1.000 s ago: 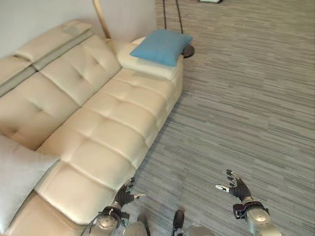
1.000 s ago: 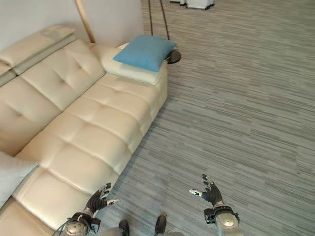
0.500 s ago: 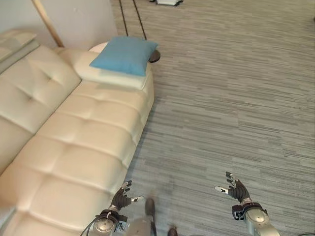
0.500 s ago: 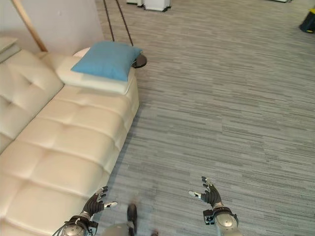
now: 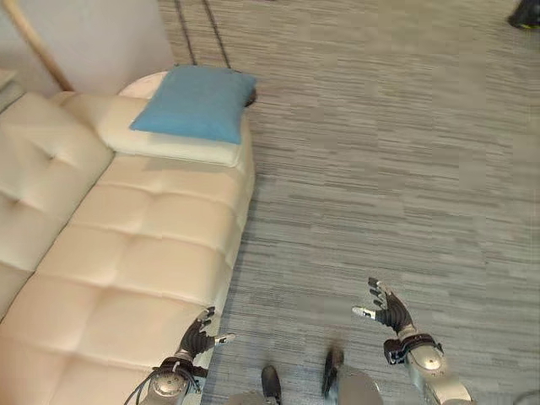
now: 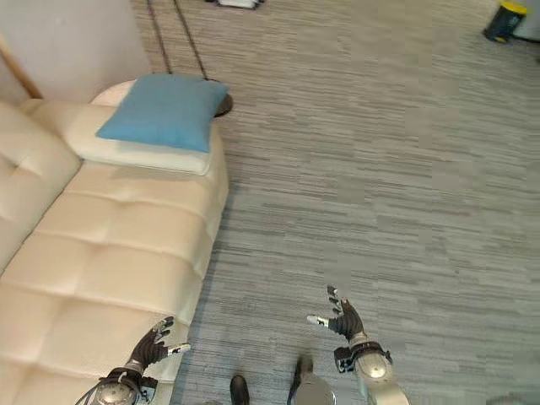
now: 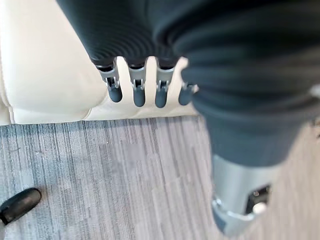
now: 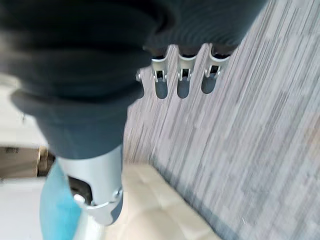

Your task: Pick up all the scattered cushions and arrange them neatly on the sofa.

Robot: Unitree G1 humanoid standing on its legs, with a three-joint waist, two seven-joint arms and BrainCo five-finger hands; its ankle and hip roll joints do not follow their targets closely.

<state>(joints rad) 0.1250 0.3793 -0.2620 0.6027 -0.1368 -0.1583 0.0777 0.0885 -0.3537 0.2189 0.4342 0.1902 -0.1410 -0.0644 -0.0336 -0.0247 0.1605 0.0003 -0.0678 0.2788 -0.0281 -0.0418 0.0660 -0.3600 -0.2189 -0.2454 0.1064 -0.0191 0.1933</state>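
grey striped carpet beside a cream tufted leather sofa [image 5: 126,253]: one sky-blue square cushion [image 5: 196,102] lies on its armrest at 11 o'clock; left hand [image 5: 197,336] and right hand [image 5: 384,307] spread wide, empty, others likely left.

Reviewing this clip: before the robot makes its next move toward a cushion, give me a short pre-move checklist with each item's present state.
1. Left hand empty, fingers spread: ok.
2. Right hand empty, fingers spread: ok.
3. A cushion to collect in sight on the carpet floor: not ok, none shows there.
4. Blue cushion already on the cream sofa: ok, it lies on the armrest, overhanging its far edge a little.
5. Seat free for more cushions: ok.
6. Blue cushion within reach from here: not ok in my judgement, both hands hang well short of it.
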